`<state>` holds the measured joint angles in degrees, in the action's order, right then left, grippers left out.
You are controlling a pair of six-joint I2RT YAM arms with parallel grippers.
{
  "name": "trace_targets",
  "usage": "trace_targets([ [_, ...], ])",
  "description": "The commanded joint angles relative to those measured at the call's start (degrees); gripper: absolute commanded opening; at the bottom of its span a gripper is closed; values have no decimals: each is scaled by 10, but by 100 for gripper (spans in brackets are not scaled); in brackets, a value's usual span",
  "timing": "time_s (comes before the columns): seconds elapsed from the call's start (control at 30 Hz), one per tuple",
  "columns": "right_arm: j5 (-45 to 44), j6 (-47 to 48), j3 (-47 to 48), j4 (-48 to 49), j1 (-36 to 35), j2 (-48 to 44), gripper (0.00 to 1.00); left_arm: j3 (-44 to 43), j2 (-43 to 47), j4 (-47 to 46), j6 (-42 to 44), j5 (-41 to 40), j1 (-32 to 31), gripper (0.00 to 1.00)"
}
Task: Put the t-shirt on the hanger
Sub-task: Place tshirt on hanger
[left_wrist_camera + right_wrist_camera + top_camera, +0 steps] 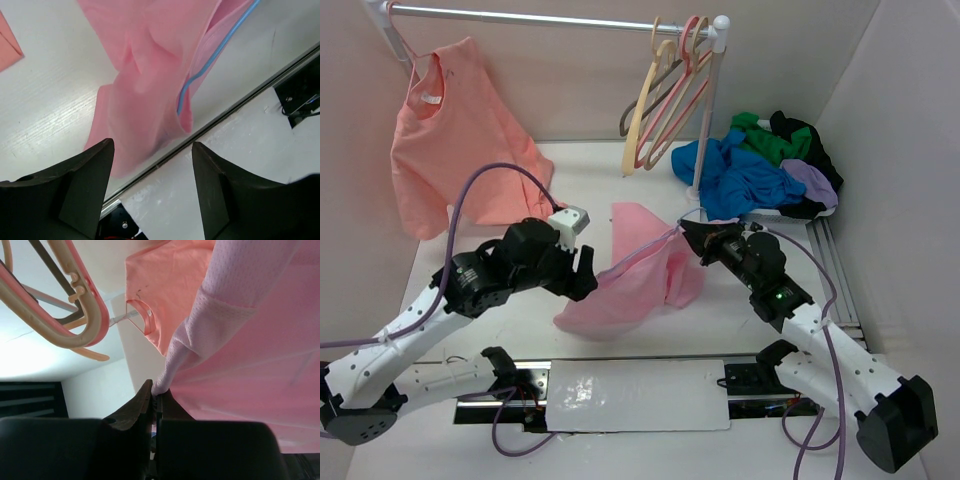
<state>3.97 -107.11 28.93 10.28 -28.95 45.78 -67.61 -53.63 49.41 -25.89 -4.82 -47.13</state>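
Salmon-orange cloth hangs at the far left, a salmon shirt point(460, 130) on the rail point(520, 16). Next comes the left gripper point(582, 275), just beside the pink t-shirt point(630, 285), its jaws wide apart with nothing between them. The t-shirt is in the middle of the table point(590, 180), its upper part raised and its lower end resting on the surface. The thin bluish hanger point(220, 49) runs into the cloth. The right gripper point(686, 230) has its jaws closed on the t-shirt's edge; perhaps the wire is pinched too, I cannot tell. Far right lies a heap of blue and green clothes point(760, 170).
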Motion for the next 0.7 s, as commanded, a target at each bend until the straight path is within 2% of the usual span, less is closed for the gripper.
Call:
trace_targets([
  [0.0, 17, -5, 31, 34, 9, -12, 0, 9, 11, -1, -8, 20, -3, 75],
  [0.1, 17, -5, 32, 29, 9, -12, 0, 24, 21, -1, -8, 20, -3, 75],
  [0.17, 22, -5, 32, 29, 9, -12, 0, 30, 21, -7, -8, 27, -3, 72],
  [0.23, 22, 1, 37, 29, 14, -12, 0, 36, 21, -7, -8, 27, -3, 72],
  [0.3, 22, 1, 37, 34, 14, -7, 0, 53, 21, -7, -8, 33, -3, 76],
  [0.43, 27, 1, 37, 34, 26, -7, 0, 80, 10, -12, -32, 20, -16, 75],
  [0.5, 27, 1, 37, 34, 31, -7, 0, 98, 10, -19, -49, 10, -26, 70],
  [0.63, 32, 1, 42, 34, 31, -7, 0, 110, 16, -44, -55, -4, -40, 54],
  [0.67, 32, 1, 42, 34, 31, -7, 0, 110, 9, -50, -55, -10, -40, 33],
])
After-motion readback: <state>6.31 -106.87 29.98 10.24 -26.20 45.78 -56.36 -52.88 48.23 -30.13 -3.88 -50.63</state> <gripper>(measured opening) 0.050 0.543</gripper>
